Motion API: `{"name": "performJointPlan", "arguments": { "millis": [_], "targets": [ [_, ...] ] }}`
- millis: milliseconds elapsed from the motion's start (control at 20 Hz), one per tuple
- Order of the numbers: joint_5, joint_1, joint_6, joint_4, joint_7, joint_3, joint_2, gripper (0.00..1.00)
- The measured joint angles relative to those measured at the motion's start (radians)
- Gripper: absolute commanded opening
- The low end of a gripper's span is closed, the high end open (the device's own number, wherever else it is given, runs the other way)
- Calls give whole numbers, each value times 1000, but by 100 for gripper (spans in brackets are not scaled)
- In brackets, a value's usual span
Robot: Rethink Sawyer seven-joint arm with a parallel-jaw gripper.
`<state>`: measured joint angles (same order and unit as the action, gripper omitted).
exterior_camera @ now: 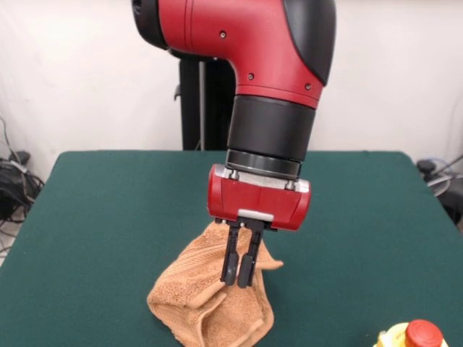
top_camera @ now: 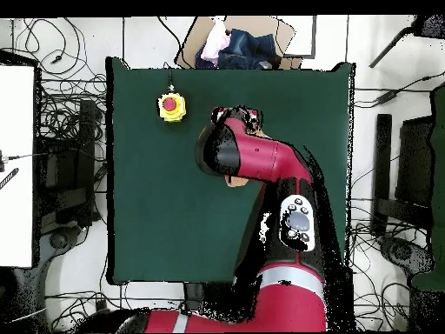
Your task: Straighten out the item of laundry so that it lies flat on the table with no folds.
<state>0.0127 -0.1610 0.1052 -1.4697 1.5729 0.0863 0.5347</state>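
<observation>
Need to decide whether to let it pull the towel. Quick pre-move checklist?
1. Grip on towel: gripper fingers stand close together in front of the cloth; no pinch on it yet.
2. Towel flat: not ok, bunched in a lump with folds.
3. Towel fully on the table: ok in the front view.
4. Room to spread: ok, green surface is open to both sides.
5. Red-and-yellow button: close to the towel at the table's edge, mind it.
6. Overhead check: cannot tell, arm covers the towel.

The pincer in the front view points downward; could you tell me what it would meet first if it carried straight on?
The pincer would meet the bunched towel first; its closed tips overlap the cloth in the picture, but depth is uncertain, so I can't tell how high above it they are, if at all.
</observation>
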Motion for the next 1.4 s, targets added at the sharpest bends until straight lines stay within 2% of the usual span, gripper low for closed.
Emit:
{"name": "performJointPlan", "arguments": {
  "millis": [300, 350, 1400],
  "targets": [
    [0, 6, -2, -4, 0, 12, 9, 0],
    [0, 17, -9, -6, 0, 30, 14, 100],
    [0, 21, -83, -43, 0, 47, 32, 100]
  ]
}}
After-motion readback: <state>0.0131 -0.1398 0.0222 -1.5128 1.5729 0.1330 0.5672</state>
